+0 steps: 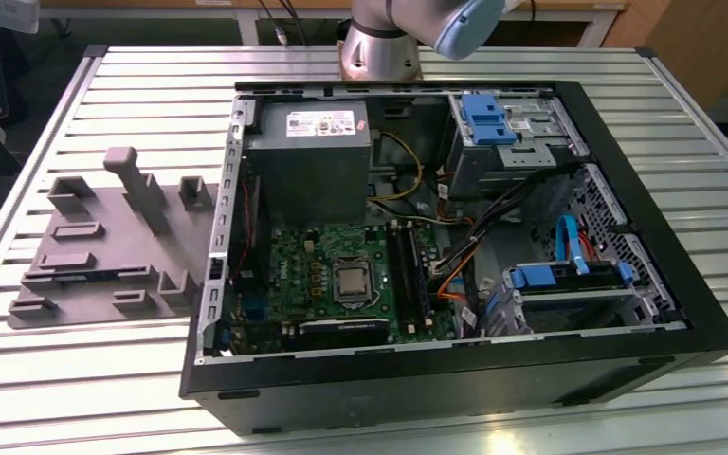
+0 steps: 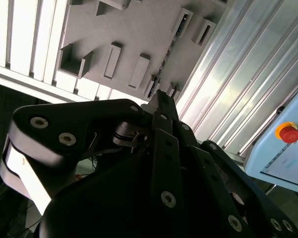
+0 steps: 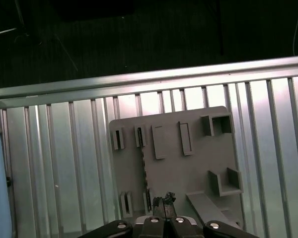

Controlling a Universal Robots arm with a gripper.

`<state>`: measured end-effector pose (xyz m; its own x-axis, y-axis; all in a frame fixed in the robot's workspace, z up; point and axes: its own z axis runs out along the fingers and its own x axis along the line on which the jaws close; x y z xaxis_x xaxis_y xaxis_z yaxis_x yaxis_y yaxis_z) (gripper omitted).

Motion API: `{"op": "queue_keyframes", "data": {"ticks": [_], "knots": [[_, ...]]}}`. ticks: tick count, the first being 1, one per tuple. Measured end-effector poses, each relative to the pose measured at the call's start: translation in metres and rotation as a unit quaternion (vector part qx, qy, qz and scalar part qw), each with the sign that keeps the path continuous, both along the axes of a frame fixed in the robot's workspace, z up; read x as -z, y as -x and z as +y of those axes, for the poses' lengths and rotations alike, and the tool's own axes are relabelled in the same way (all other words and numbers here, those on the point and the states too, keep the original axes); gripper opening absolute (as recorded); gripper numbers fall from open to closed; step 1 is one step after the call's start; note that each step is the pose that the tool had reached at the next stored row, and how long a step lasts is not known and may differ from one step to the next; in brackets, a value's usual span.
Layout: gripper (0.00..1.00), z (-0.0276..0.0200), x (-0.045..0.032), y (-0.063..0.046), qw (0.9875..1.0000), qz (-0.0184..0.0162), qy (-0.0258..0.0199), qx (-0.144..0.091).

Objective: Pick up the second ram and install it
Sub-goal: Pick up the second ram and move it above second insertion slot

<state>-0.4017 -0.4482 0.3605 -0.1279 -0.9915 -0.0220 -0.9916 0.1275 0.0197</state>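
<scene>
Exterior view, case: an open black computer case (image 1: 465, 384) lies on its side on the slatted metal tabletop (image 1: 111, 76); its green motherboard (image 1: 300, 275) faces up, with long black memory sockets (image 1: 405, 270) beside the processor
Exterior view, fixture: a grey fixture plate (image 1: 99, 246) with raised blocks and slots sits on the tabletop just beside the case, on the exterior view's left
Exterior view, arm: the arm (image 1: 383, 43) rises from the tabletop's far edge, behind the case
Second wrist view, gripper: the black gripper (image 2: 160, 96) hangs over the fixture plate's edge, its fingers drawn together to one tip with nothing between them
Second wrist view, second ram: the second ram (image 2: 165, 57) stands on its long edge in the plate's slots (seen as a thin dark strip), near the fingertips and apart from them
Second wrist view, panel: a red stop button (image 2: 289, 134) sits on a pale blue panel off to the side
First wrist view, gripper: the fingertips meet over the plate, empty
First wrist view, second ram: the stick (image 3: 144, 171) spans two slot blocks, just beside the gripper (image 3: 164, 200) and not held
</scene>
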Motion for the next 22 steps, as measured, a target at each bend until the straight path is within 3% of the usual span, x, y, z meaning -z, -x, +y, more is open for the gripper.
{"op": "queue_keyframes", "data": {"ticks": [22], "knots": [[0.11,0.0,0.0,0.0,1.0,0.0,0.0,-0.007]]}}
